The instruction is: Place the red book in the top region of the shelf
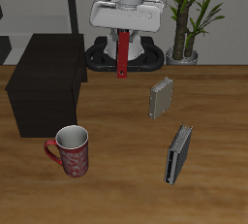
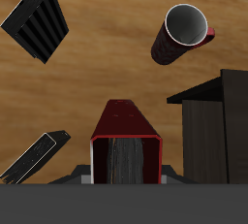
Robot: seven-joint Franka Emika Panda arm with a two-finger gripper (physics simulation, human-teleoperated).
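A simulated home study: wooden desk (image 1: 116,121), books, patterned mug (image 1: 71,151), potted plant (image 1: 187,15), shelving behind.

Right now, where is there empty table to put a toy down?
There is bare wood between the mug and the two grey books, running to the table's front edge. Another free strip lies between the shelf and the farther grey book, under the red book hanging in the jaws. The shelf's flat top is bare too. It is crowded around the books.
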